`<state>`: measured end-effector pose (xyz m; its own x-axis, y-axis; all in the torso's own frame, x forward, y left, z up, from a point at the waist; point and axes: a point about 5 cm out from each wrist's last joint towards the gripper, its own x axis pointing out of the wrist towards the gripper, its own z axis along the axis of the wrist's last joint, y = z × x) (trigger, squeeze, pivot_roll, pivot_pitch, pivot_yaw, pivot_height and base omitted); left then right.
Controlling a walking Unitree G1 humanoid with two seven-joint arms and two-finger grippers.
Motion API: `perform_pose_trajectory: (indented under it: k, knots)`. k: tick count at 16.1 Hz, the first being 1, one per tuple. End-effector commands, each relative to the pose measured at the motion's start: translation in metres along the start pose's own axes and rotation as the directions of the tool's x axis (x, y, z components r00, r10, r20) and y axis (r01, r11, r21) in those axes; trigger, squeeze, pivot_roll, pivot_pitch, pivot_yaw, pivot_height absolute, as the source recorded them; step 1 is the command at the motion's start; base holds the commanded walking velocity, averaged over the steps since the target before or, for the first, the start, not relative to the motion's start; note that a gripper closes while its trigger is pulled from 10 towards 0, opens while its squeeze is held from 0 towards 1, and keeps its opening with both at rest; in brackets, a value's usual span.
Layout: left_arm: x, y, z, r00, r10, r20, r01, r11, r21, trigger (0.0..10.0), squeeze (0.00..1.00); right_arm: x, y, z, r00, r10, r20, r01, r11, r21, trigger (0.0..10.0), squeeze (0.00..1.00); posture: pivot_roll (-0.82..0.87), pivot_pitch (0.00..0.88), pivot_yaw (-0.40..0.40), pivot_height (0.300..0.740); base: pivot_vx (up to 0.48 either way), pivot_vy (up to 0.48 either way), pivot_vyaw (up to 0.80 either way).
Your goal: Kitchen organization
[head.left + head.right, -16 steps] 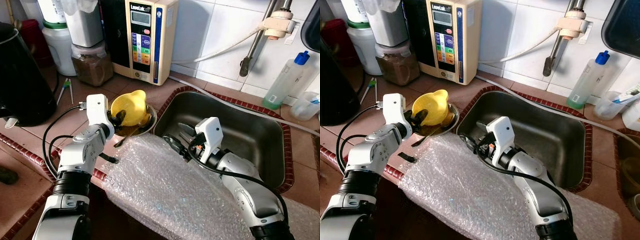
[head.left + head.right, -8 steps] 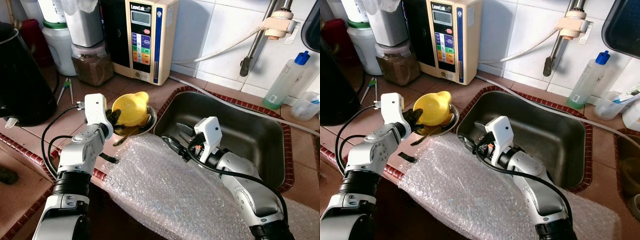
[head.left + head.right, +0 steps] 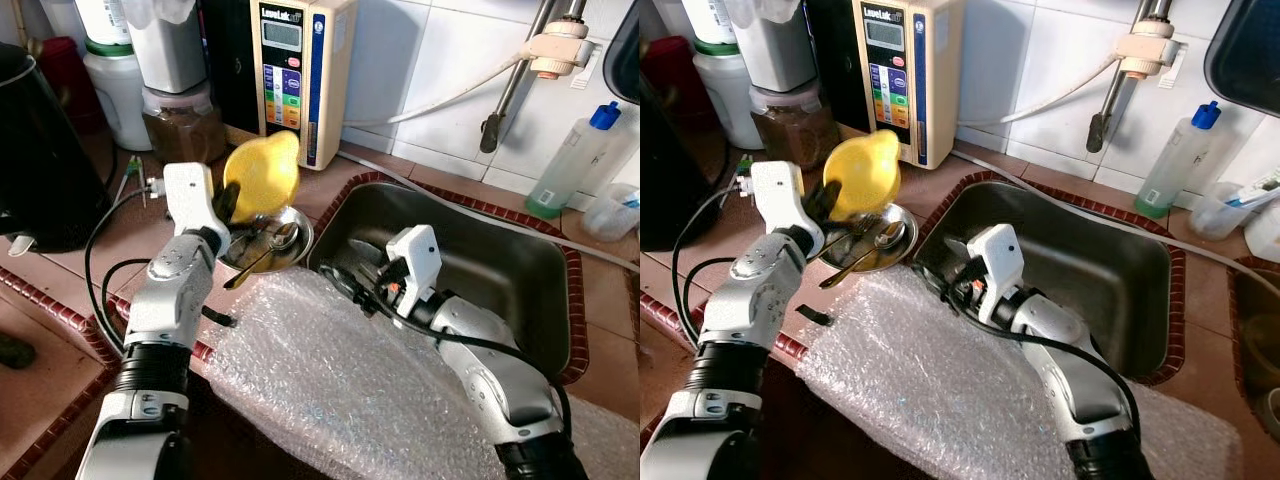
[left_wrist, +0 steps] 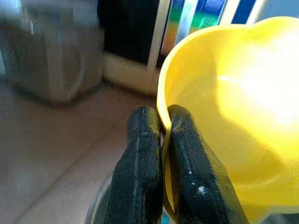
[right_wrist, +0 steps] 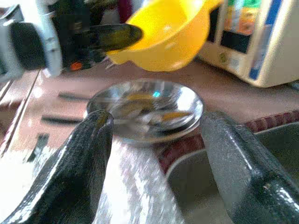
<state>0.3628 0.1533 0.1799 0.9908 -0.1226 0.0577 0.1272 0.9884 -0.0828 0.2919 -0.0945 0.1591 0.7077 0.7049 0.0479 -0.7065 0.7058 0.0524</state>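
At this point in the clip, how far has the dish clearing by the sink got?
Done: the left gripper has pinched the yellow bowl's rim and holds it tilted above the metal plate. In hand: carrying that bowl. Left: the plate with its spoons sits on the counter; the right gripper waits open at the sink edge.

Both arms are clad in smooth silver shells with black bands at the joints, each ending in a boxy white wrist housing. Thin black cables loop loosely beside the left arm (image 3: 165, 300) and run along the right arm (image 3: 480, 360). The fingers (image 4: 140, 177) are long, glossy black and rounded.
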Motion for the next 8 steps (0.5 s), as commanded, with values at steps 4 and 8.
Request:
perform_pose_trajectory:
  k: [4,8]
  knots:
    - [-0.006,-0.035,0.014,0.977,-0.139,0.16,0.091,0.956,0.28,0.0,0.0,0.013,-0.016,0.037,0.976,-0.131,0.173,0.087,0.966,0.243,10.0,0.0,-0.03,0.0,-0.042,0.74,0.0,0.0,0.0]
    - [-0.015,-0.065,0.01,0.942,-0.258,0.212,0.179,0.926,0.332,0.0,0.0,0.016,-0.023,0.041,0.965,-0.191,0.181,0.114,0.924,0.365,10.0,0.0,-0.03,0.0,-0.046,0.74,0.0,0.0,0.0]
